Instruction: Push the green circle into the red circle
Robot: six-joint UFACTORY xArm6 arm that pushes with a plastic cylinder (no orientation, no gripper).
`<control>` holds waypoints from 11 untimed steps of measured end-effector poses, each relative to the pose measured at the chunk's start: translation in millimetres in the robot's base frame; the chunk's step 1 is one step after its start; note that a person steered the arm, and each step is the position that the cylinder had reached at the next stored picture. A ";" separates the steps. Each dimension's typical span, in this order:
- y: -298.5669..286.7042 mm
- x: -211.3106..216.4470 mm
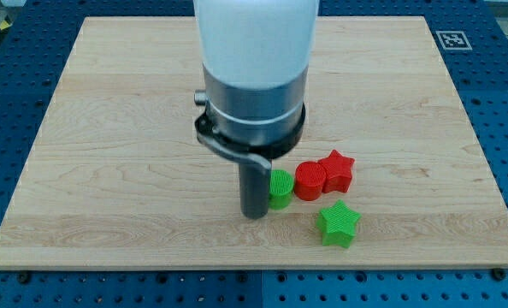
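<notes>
The green circle [280,188] stands on the wooden board [109,128], partly hidden on its left by my rod. The red circle [310,180] is just to its right, touching or nearly touching it. My tip [254,213] rests on the board against the green circle's left side. A red star [337,170] sits right of the red circle, touching it. A green star [339,224] lies below the red pair, apart from them.
The arm's white and grey body [254,77] hangs over the board's middle and hides what is behind it. A black-and-white marker [451,39] is at the board's top right corner. A blue perforated table [506,128] surrounds the board.
</notes>
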State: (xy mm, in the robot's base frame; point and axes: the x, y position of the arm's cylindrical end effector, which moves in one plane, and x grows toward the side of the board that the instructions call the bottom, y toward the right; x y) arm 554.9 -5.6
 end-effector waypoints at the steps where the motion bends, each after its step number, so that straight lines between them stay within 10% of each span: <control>1: -6.6 -11.2; 4: -30.5 -53.8; 9: 42.4 -4.4; 11: 19.7 -68.3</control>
